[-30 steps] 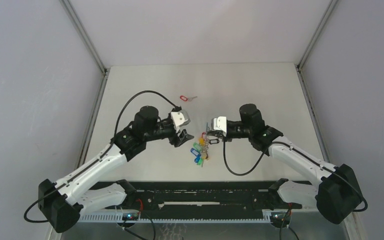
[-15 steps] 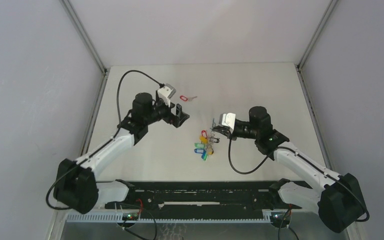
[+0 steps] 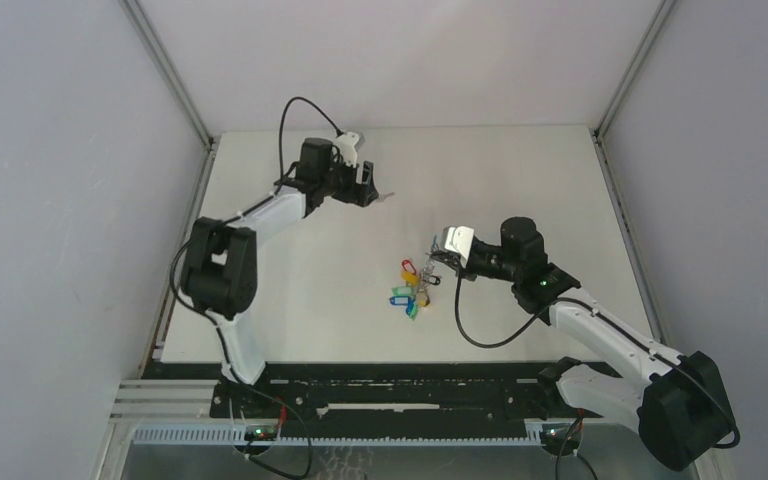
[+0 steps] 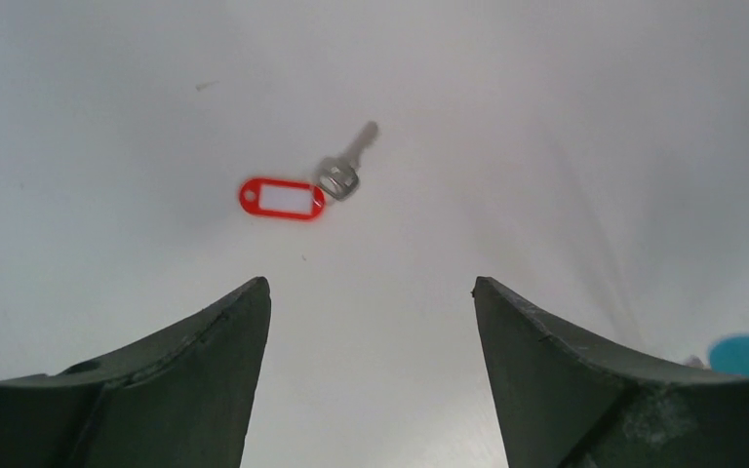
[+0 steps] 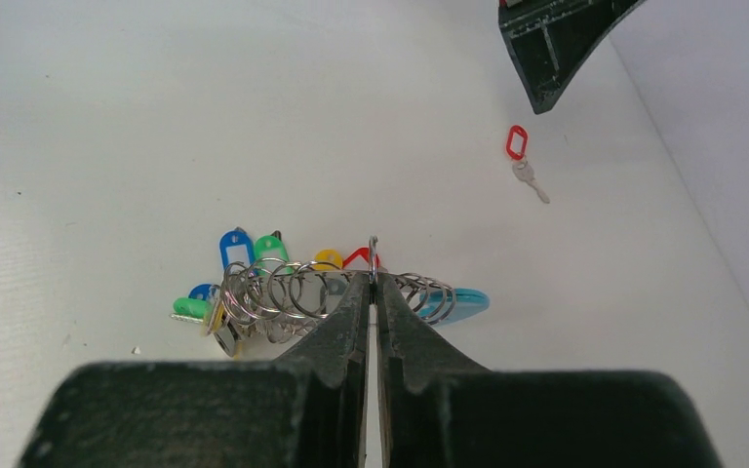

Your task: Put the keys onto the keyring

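Left wrist view looks down between the two fingers [image 4: 195,390] of the left gripper [image 4: 369,288]. They are wide apart with nothing in them. Just ahead of the gap, a bit to the left, the key with the red tag [image 4: 302,190] lies flat on the white table [image 4: 566,136] — not touched yet. The right gripper [image 5: 373,283] is pinched tight on a thin wire loop of the keyring [image 5: 288,292]. The coloured tags [image 5: 237,249] are bunched to its left and the light-blue band [image 5: 456,303] is to its right.

What could go wrong? The key is thin and flat, so the fingers might slide over it or push it away. If they catch only the tag, the key could swing about and be hard to aim. The keyring could also twist in that small pinch. The white slip in the red tag looks blank — there are no words to read anywhere.
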